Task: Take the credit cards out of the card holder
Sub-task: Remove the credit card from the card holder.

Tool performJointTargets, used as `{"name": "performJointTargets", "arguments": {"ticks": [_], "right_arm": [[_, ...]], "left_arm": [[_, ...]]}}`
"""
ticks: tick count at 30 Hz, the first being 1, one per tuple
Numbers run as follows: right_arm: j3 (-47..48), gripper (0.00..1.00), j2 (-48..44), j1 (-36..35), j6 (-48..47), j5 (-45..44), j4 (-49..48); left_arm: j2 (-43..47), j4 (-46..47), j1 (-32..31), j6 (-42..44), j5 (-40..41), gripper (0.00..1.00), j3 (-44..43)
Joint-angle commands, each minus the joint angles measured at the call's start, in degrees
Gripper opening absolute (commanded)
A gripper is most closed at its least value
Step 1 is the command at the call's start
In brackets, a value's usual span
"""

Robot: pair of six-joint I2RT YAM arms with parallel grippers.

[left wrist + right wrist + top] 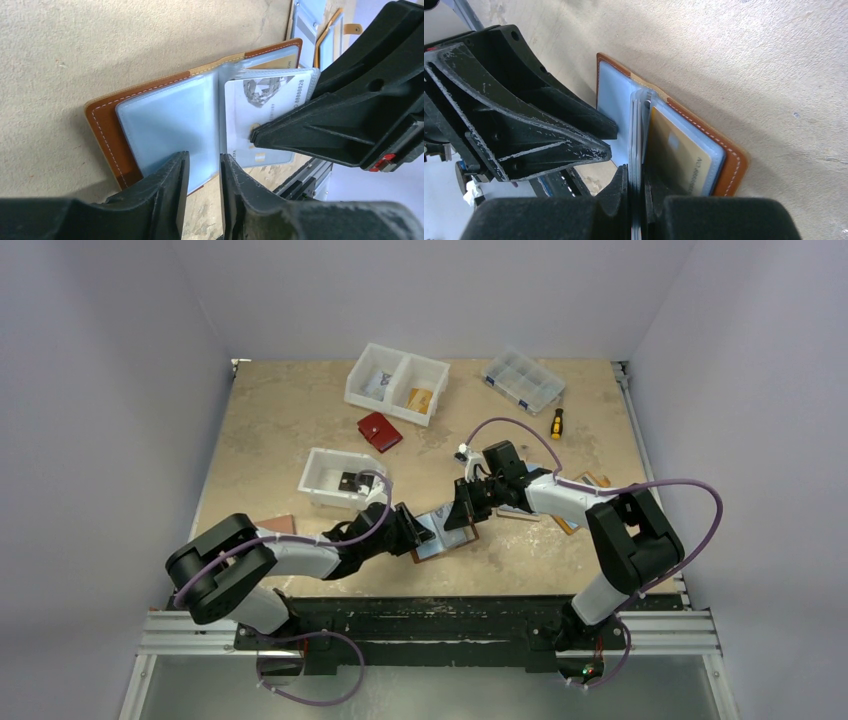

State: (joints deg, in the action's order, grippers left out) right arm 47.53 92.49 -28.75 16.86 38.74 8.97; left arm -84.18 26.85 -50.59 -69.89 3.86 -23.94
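The card holder (102,132), tan-brown leather with white stitching and rounded corners, lies open flat on the speckled beige table (100,45), at the centre of the top view. Glossy light-blue plastic sleeves (165,125) fan from its spine; one holds a white card (265,107) with embossed digits, another a gold card (676,160). Both arms stretch low and inward, meeting over the holder. The right gripper (636,172) is clamped on the upright plastic sleeves at the spine. The left gripper (204,159) shows matte black jaws a slit apart at a sleeve's lower edge; whether they pinch it cannot be told.
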Motion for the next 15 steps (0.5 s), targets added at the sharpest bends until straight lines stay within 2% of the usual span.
{"name": "performJointTargets", "arguments": {"ticks": [1, 8, 15], "right_arm": [[-0.1, 0.0, -2.8, 0.1, 0.0, 3.0, -2.6], [0.0, 0.0, -2.3, 0.1, -1.0, 4.2, -2.7], [0.0, 0.0, -1.5, 0.1, -1.9, 5.6, -2.8]], "left_arm": [[-0.8, 7.2, 0.7, 0.5, -0.7, 0.34, 1.5], [-3.4, 19.3, 0.9, 1.2, -3.6, 0.41, 3.1], [-4.1, 25.0, 1.1, -0.3, -3.6, 0.46, 5.2]]}}
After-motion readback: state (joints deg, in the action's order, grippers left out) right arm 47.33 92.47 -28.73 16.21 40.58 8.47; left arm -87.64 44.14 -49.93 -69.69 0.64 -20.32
